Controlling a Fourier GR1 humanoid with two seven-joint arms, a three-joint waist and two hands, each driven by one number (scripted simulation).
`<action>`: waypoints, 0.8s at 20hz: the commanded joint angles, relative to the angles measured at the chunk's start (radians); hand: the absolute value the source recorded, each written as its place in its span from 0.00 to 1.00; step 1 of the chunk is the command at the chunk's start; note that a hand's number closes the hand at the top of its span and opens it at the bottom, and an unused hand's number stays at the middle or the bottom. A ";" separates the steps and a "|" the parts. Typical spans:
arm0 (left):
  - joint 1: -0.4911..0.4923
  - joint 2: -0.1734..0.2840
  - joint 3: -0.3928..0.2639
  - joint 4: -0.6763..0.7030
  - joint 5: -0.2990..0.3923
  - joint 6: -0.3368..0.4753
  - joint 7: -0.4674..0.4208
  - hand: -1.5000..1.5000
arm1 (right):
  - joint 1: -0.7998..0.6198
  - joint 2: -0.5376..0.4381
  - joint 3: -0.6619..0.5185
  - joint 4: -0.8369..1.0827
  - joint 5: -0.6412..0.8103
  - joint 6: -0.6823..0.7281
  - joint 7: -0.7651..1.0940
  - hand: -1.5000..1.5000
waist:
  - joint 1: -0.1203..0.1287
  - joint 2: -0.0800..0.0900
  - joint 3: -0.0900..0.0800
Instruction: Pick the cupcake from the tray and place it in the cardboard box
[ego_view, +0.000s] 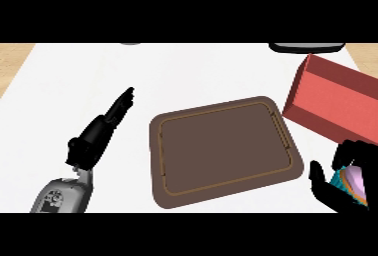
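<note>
The left hand (100, 132) lies over the white counter (184, 70) at about nine o'clock, its grey forearm rising from the lower edge. Its black fingers (124, 102) are straight and pressed together, pointing toward one o'clock; they hold nothing and sit apart from the tray.

The tray (221, 150) fills the middle. It is a flat brown slab, roughly square with rounded corners, turned a little so that its far edge climbs toward the right. A thin lighter line runs round just inside its raised rim, and the floor looks smooth and matte. Nothing rests on it.

At about two o'clock stands the cardboard box (332, 107), reddish-pink with plain flat walls and sharp straight edges, set at an angle. Its near left corner comes just beside the tray's far right corner.

At about four o'clock, by the right edge of the view, the right hand (332, 192) is curled round the cupcake (356, 184). The thumb shows on the left and the other fingers wrap from above, so only a slice of the cake is seen: a pale lilac, smooth top with teal and orange bands of wrapper under it. The cupcake is off the tray, just past its right edge, and lies nearer than the box, not inside it.

Along the far edge of the counter, a dark rounded object (306, 47) with a light rim is cut off at one o'clock, and a small grey shape (131, 43) at eleven o'clock.
</note>
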 joint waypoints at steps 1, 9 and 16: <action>0.033 -0.017 -0.013 -0.002 0.000 -0.003 -0.017 0.50 | -0.051 0.012 -0.049 -0.221 -0.069 0.105 0.073 1.00 | 0.003 0.000 -0.001; 0.003 -0.013 0.005 -0.009 -0.015 0.001 0.006 0.50 | -0.152 0.064 -0.213 -0.266 -0.131 0.170 0.177 1.00 | 0.003 0.001 0.001; -0.024 -0.014 0.014 -0.006 -0.006 -0.034 0.031 0.50 | -0.367 0.030 -0.393 -0.118 -0.163 0.268 0.174 1.00 | 0.008 0.003 0.001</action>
